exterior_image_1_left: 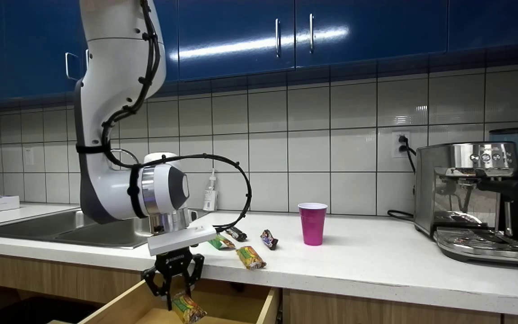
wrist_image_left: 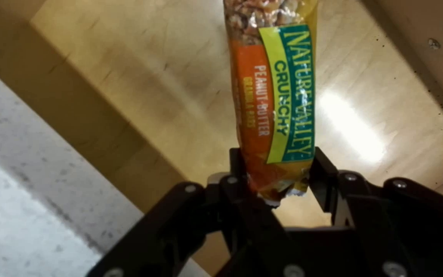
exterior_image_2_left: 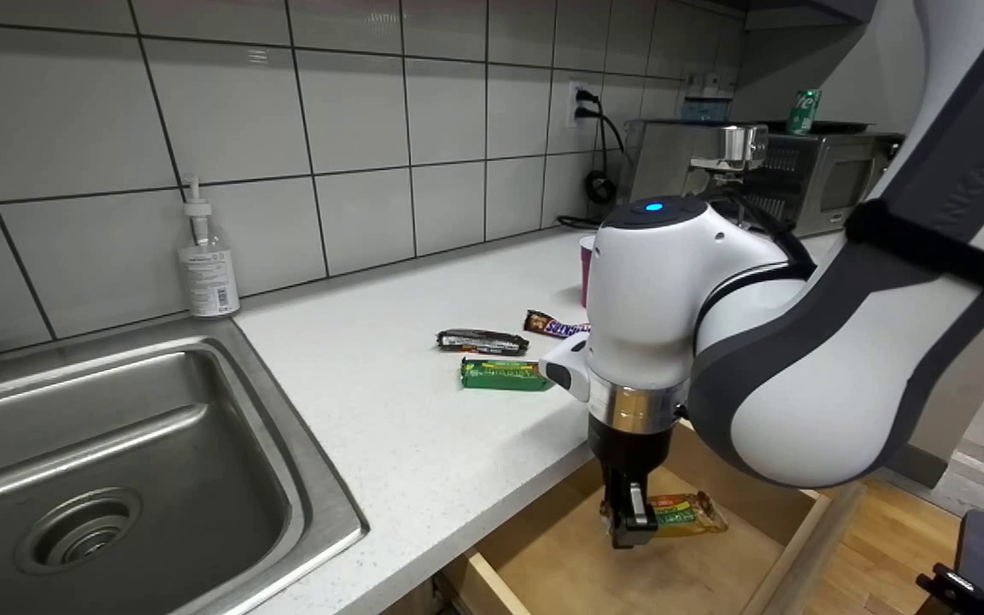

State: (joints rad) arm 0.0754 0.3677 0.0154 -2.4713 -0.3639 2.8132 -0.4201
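Granola bar (wrist_image_left: 277,92) is being let go by the robot's hand (wrist_image_left: 277,165). The hand is opening, with its two fingers (wrist_image_left: 323,180) at the bar's sides near one end. The wrapper is orange, yellow and green, and it says Nature Valley Crunchy. The other end of the bar sticks out past the fingers. Bar and fingertips are down in an open wooden drawer (exterior_image_2_left: 577,564), just past the front edge of the tabletop (exterior_image_1_left: 376,261). I cannot tell if the bar touches the drawer's bottom.

More snacks lie on the tabletop. A yellow snack (exterior_image_1_left: 251,258) is close to the front edge, near the hand. A green snack (exterior_image_2_left: 505,374) and a dark snack (exterior_image_2_left: 482,342) lie side by side, farther from that edge, and a Snickers bar (exterior_image_2_left: 552,325) lies near them. A pink cup (exterior_image_1_left: 313,225) stands up between the snacks and a big silver coffee machine (exterior_image_1_left: 466,202). At the back edge, by a corner of the steel sink (exterior_image_2_left: 325,512), stands a soap bottle (exterior_image_2_left: 208,278). Behind it is a white tiled wall (exterior_image_1_left: 308,153).
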